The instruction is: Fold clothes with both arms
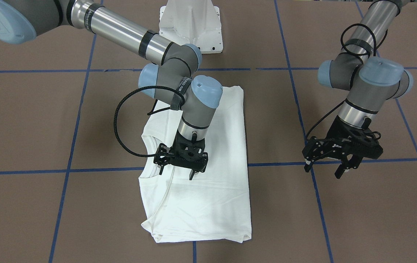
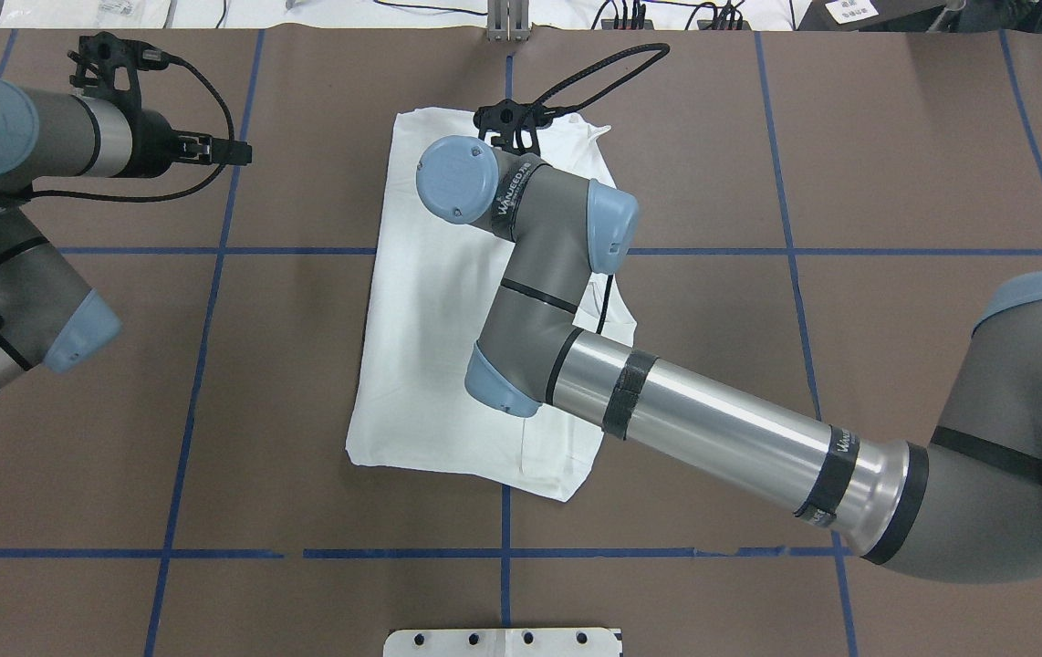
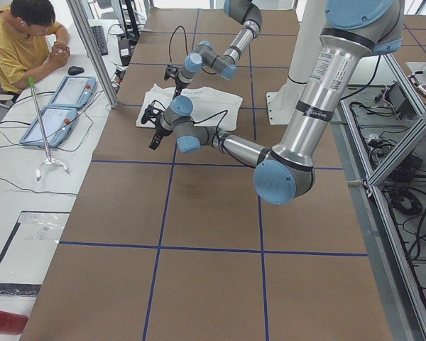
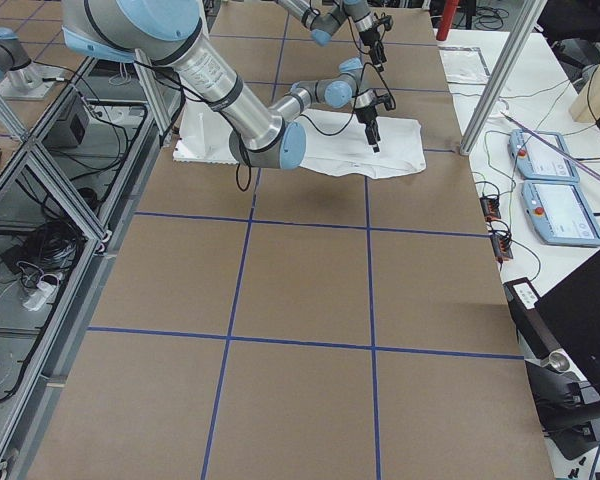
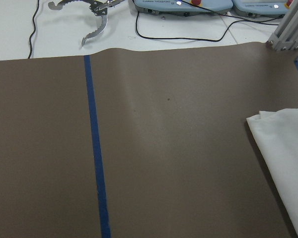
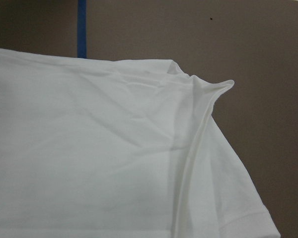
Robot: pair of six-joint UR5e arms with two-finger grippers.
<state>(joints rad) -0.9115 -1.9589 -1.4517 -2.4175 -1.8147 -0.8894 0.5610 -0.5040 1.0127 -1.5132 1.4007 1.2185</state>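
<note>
The T-shirt [image 1: 212, 197] is already folded crosswise on the surface [image 1: 29, 120]; a lengthwise fold apparently remains. The right hand [image 1: 176, 174] and left hand [image 1: 322, 173] are held spread, empty.

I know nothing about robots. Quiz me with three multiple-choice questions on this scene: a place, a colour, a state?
1. The right arm reaches: A over the white T-shirt; B off the cloth; C behind its base.
2. The tape lines are: A red; B blue; C yellow.
3. The right arm's jaws are: A clamped on cloth; B holding a tool; C open, empty.
Answers: 1 A, its wrist hangs above the shirt; 2 B, a blue grid; 3 C, they stand apart with nothing between.
</note>
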